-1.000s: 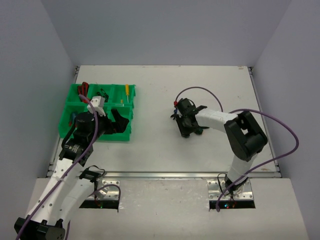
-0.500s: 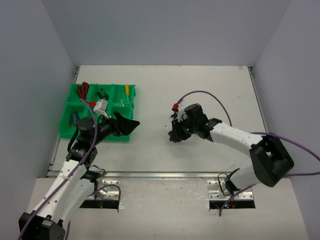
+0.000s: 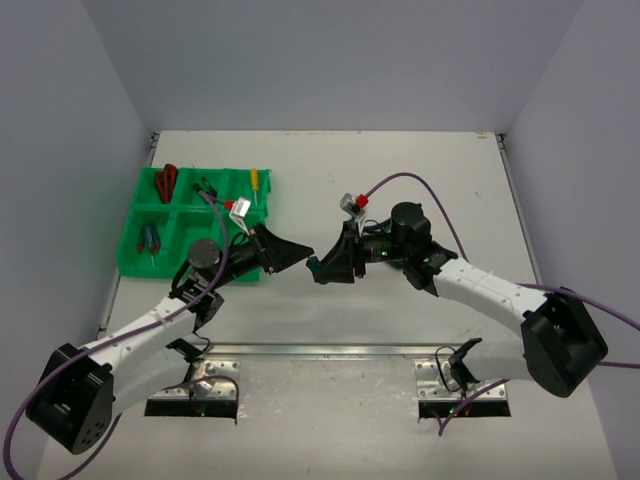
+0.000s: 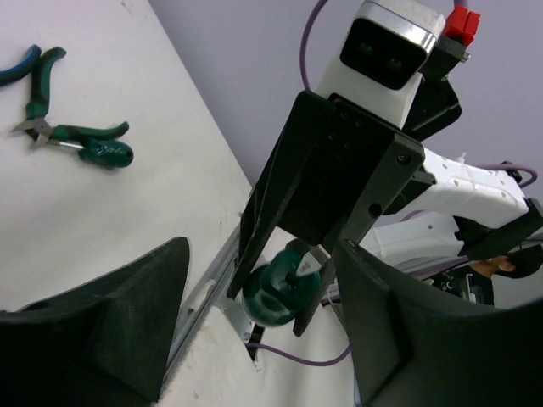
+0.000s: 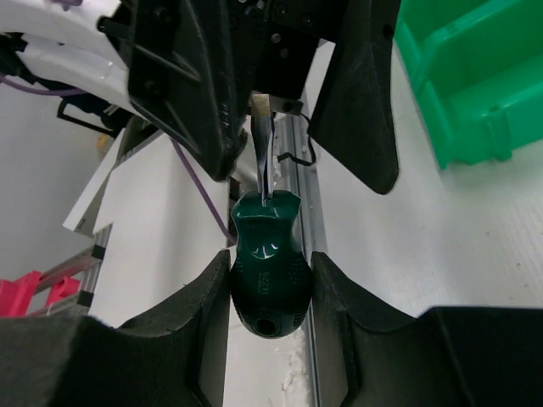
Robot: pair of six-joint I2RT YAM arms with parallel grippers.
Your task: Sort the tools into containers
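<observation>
A stubby green-handled screwdriver (image 5: 269, 275) is clamped by its handle in my right gripper (image 5: 270, 280), held above the table mid-way between the arms (image 3: 314, 266). Its blade points at my left gripper (image 4: 263, 250), which faces it open, one finger (image 5: 195, 76) on each side of the blade tip without touching. From the left wrist view the screwdriver (image 4: 280, 292) shows end-on between the right gripper's fingers. The green compartment bin (image 3: 150, 268) sits at the left and holds red pliers (image 3: 166, 180), a yellow screwdriver (image 3: 254, 183) and blue tools (image 3: 150, 238).
Green-handled pliers (image 4: 42, 97) and a green-handled screwdriver (image 4: 97, 148) lie on the table beyond the right arm. A blue handle (image 4: 17, 68) shows at that view's edge. The bin's corner (image 5: 475, 85) lies to the left of the left gripper. Purple cables (image 3: 400, 180) loop off both arms.
The right gripper has carried the green screwdriver up and left. The left gripper has swung from above the bin's edge to the right to meet it, and its jaws have narrowed somewhat.
</observation>
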